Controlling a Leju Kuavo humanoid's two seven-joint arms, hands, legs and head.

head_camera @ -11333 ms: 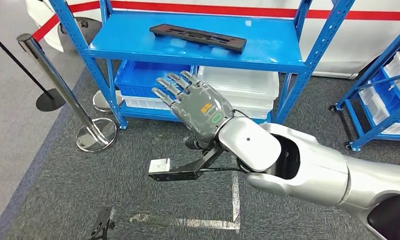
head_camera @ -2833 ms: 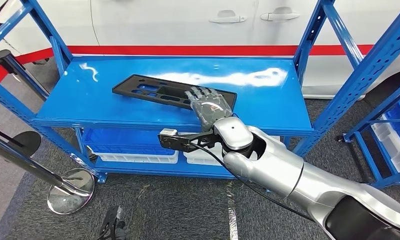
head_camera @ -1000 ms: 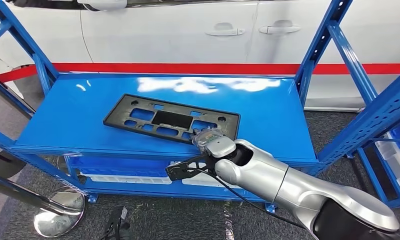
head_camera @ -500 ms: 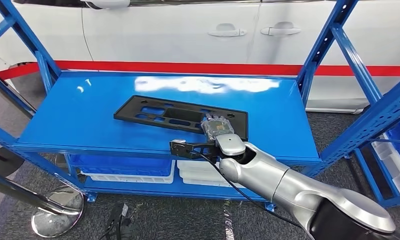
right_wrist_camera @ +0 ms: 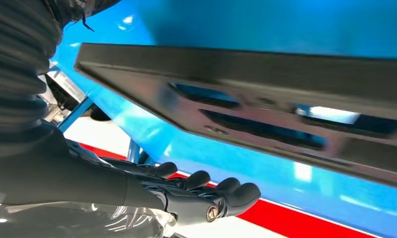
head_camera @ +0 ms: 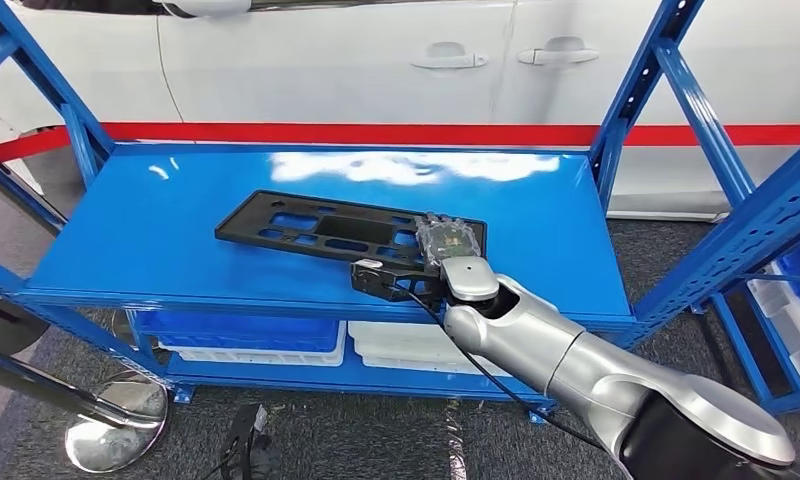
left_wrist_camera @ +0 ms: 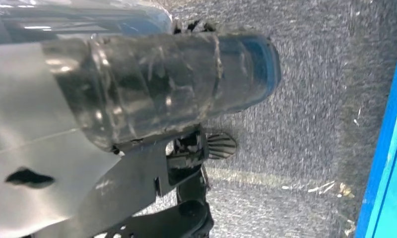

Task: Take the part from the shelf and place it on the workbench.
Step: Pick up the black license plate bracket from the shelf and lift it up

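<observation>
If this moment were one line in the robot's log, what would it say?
stage: grasping | right robot hand: open around near right end of black part | part: on blue shelf | workbench: part not yet there

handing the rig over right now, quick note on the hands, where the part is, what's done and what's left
Right hand: open around the right end of the black part, fingers clear of it; it has no grip yet.
Left hand: the left wrist view looks down at the carpet, and its state cannot be told.
The part is on the blue shelf; whether its right end is off the surface is unclear.
Done: reach to the part.
Left: secure a grip, lift it off the shelf, carry it to the workbench, set it down.
</observation>
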